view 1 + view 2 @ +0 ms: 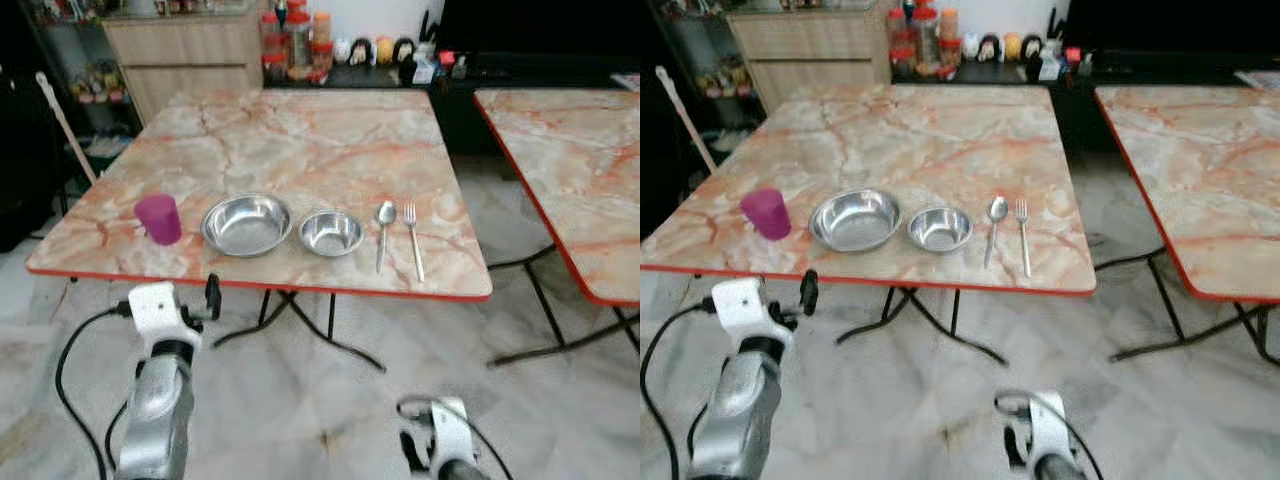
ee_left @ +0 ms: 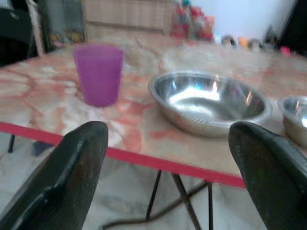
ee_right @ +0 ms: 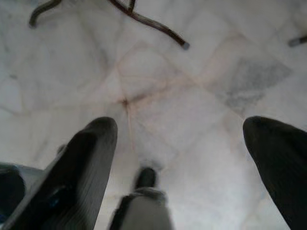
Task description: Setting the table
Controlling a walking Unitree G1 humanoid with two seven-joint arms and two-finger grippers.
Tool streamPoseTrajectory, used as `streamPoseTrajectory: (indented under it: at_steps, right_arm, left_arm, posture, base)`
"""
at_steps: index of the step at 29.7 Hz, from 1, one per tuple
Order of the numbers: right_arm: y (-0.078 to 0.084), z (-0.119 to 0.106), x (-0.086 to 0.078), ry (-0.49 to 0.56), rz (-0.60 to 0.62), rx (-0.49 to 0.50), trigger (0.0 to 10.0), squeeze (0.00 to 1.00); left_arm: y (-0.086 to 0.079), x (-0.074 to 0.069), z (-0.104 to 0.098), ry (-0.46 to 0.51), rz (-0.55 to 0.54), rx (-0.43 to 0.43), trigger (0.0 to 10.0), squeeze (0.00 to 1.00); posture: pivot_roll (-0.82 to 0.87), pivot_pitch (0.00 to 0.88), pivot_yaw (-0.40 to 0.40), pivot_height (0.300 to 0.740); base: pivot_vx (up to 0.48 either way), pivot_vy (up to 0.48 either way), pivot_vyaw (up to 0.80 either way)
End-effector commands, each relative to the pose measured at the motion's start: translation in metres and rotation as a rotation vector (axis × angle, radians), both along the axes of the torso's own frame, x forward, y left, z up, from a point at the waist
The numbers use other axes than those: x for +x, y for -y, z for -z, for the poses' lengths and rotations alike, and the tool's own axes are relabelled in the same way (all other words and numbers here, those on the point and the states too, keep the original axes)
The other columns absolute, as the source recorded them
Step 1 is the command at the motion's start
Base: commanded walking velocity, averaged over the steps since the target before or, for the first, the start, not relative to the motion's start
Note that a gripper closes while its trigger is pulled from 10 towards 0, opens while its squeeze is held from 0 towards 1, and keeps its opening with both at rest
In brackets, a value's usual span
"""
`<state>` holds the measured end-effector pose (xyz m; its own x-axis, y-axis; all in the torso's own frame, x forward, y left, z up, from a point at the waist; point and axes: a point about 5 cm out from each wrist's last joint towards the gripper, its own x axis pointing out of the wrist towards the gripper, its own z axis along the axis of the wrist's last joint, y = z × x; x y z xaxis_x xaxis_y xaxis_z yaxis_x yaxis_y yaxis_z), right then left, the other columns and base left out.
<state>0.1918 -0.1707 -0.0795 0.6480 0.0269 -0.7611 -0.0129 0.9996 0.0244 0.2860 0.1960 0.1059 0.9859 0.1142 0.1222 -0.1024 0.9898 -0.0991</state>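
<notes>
Fingers (image 2: pixel 72 182) of left tool (image 2: pixel 168 177) spread wide, empty.

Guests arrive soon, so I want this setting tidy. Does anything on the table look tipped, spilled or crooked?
Nothing stands out. The purple cup stands upright, the large bowl and small bowl sit level and empty, and the spoon and fork lie side by side, roughly parallel.

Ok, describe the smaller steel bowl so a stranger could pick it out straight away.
Start at the marble-patterned table with the red edge, and look along its near edge, where things lie in a row. The smaller steel bowl sits in the middle of that row, between the larger steel bowl on its left and the spoon on its right. It is round, shiny and empty.
</notes>
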Motion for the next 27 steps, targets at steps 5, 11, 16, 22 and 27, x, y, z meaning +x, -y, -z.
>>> streamPoseTrajectory:
  at_steps: [5, 11, 16, 22, 27]
  right_arm:
    - [0.0014, -0.0018, 0.0031, 0.01, -0.006, -0.007, 10.0, 0.0]
    - [0.0031, -0.0014, 0.0019, 0.008, -0.015, -0.014, 10.0, 0.0]
    - [0.0037, -0.0015, 0.002, 0.007, -0.026, -0.021, 10.0, 0.0]
    - [0.0028, -0.0017, 0.0025, 0.008, -0.021, -0.011, 10.0, 0.0]
    - [0.0021, -0.0013, 0.002, 0.004, -0.017, -0.004, 10.0, 0.0]
  left_arm:
    - [-0.0007, -0.0003, 0.0097, -0.044, 0.002, -0.016, 10.0, 0.0]
    - [-0.0012, -0.0008, 0.0124, -0.052, 0.001, -0.021, 10.0, 0.0]
    - [-0.0012, -0.0006, 0.013, -0.051, 0.0, -0.022, 10.0, 0.0]
    - [-0.0019, -0.0007, 0.0128, -0.045, -0.002, -0.02, 10.0, 0.0]
    - [-0.0046, -0.0025, 0.0101, -0.026, -0.011, -0.017, 10.0, 0.0]
  posture:
    - [0.1, 0.045, -0.013, 0.74]
    - [0.09, 0.045, -0.015, 0.74]
    - [0.09, 0.045, -0.017, 0.74]
    - [0.1, 0.047, -0.021, 0.74]
    - [0.09, 0.051, -0.019, 0.74]
  base:
    - [0.409, 0.0, 0.0]
    - [0.408, 0.0, 0.0]
    - [0.409, 0.0, 0.0]
    - [0.406, 0.0, 0.0]
    - [0.257, 0.0, 0.0]
